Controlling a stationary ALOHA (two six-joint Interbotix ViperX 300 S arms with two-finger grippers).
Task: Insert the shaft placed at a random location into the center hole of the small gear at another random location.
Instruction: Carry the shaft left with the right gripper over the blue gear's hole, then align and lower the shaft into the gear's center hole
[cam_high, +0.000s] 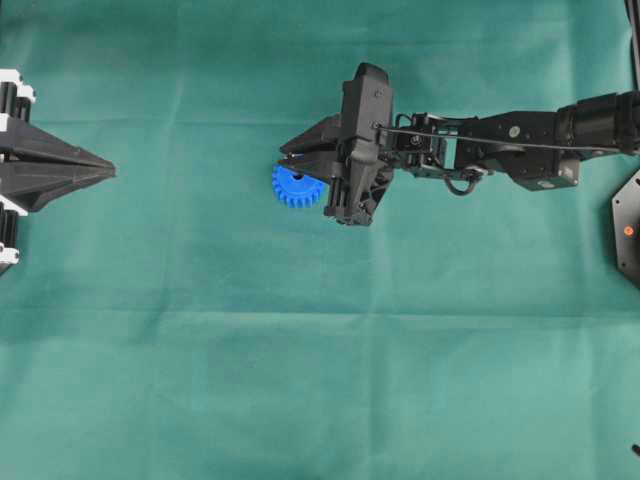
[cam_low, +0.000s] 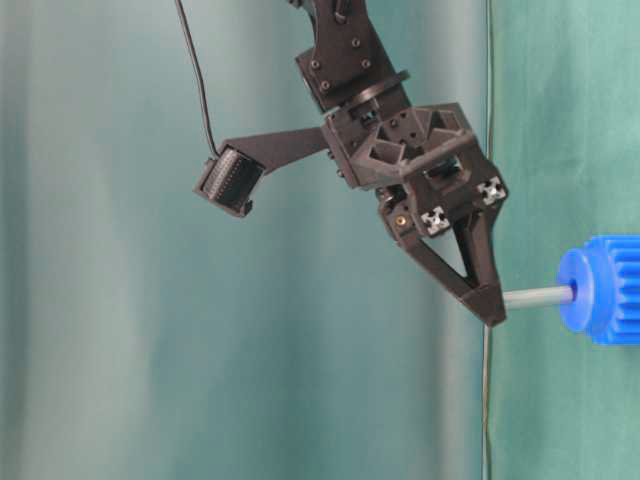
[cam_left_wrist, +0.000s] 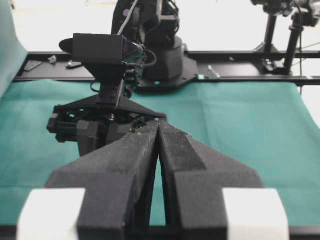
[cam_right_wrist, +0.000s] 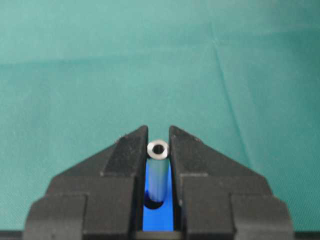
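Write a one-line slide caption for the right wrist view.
Right gripper pinches the upright silvery shaft, its lower end at the center hole of the blue small gear on green cloth.

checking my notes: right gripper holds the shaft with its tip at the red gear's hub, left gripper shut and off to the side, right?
One thing is off: the gear is blue, not red, as the overhead and table-level views show. The rest stands: the right gripper holds the shaft with its tip at the hub, and the left gripper sits shut, off to the side.
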